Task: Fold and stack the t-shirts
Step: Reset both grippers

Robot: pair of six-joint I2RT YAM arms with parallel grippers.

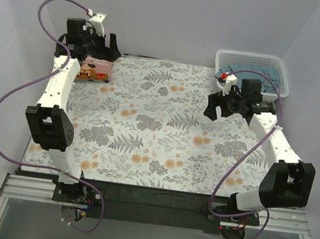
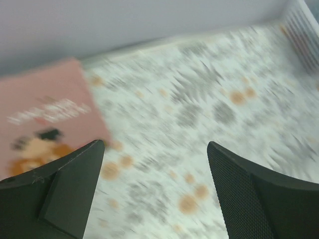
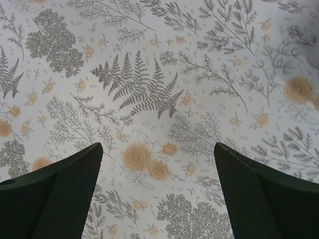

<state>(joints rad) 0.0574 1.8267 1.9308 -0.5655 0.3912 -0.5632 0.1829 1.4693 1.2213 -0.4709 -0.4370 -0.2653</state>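
At ten o'clock our left gripper [image 1: 103,52] hangs jaws apart, empty, well above the folded dusty-pink t-shirt [image 1: 95,71]; a low swing away could snag an edge and undo the fold. The arm hides that shirt's far edge. At two o'clock, past our wide-open, empty right gripper [image 1: 215,106], the blue cloth [image 1: 262,73] in the white basket [image 1: 252,57] is hard to read.

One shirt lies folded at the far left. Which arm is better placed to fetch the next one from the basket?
Right, most likely. The right gripper hangs open close to the white basket, which holds a teal shirt. The left gripper is across the table, over the folded pink shirt.
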